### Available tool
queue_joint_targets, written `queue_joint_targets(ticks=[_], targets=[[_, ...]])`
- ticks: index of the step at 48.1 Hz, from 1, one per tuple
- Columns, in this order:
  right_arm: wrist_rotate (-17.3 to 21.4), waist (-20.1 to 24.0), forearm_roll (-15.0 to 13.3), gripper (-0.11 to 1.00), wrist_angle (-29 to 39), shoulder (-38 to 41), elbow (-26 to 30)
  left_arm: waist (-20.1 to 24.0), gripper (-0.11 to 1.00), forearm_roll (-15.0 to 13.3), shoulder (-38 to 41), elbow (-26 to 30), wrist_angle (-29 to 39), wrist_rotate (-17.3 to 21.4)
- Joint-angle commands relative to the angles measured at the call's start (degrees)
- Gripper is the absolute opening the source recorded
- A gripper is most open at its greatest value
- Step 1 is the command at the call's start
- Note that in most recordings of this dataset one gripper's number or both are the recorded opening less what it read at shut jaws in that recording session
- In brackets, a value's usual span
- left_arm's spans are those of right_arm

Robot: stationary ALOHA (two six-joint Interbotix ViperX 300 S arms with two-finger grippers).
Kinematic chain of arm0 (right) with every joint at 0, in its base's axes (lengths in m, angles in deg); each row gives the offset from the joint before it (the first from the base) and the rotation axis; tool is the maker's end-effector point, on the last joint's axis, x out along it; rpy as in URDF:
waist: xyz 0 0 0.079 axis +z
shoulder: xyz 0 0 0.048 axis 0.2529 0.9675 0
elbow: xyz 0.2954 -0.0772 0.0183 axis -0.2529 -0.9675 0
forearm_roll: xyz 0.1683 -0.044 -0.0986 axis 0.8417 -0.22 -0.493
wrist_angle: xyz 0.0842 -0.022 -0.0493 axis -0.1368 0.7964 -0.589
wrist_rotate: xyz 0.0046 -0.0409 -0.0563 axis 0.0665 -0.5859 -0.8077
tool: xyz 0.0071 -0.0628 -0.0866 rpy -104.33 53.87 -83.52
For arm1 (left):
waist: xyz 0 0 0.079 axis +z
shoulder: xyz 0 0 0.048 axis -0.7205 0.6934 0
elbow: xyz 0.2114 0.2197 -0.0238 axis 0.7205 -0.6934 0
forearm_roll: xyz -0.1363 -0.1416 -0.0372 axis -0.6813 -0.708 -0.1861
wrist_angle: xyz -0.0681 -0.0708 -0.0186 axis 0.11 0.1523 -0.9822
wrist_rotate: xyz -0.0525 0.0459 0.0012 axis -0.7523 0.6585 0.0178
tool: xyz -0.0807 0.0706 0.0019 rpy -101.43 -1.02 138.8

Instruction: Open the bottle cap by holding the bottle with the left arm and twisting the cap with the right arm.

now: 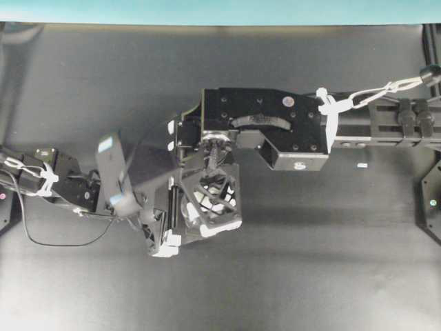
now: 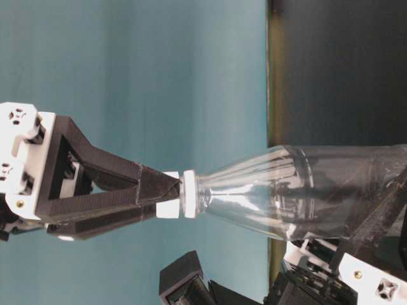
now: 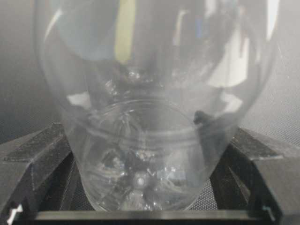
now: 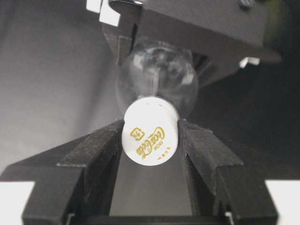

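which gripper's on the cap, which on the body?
The right gripper clamps the white bottle cap between its lattice fingers. The left gripper straddles the clear bottle lower down, around its wide body.

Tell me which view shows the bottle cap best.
The right wrist view: the bottle cap faces the camera, with its printed top, clamped between the right gripper fingers. The table-level view shows its side. The overhead and left wrist views hide it.

A dark grey, matte counter (image 1: 103, 76) fills the overhead view. A teal wall (image 1: 220, 10) borders its far edge. A tiny white scrap (image 1: 362, 165) lies on the counter toward the right.
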Motion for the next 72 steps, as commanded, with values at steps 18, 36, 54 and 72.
queue_joint_targets(ticks=[18,36,54,72], targets=[[-15.6,0.4,-0.1,0.49,-1.4,-2.3,-2.5,-0.5,0.87,0.2,-1.6,0.7,2.4,0.5],[-27.9,-0.3,-0.2,0.49,-1.4,-4.0,-5.1,-0.4,0.87,0.3,-1.5,1.4,3.2,0.6],[-27.9,-0.8,-0.2,0.49,-1.6,-4.4,-5.0,0.0,0.87,0.2,-1.3,1.2,3.6,0.6],[-24.9,-1.1,-0.2,0.62,-2.1,-4.7,-5.1,0.0,0.87,0.3,-1.3,1.2,3.6,0.6]])
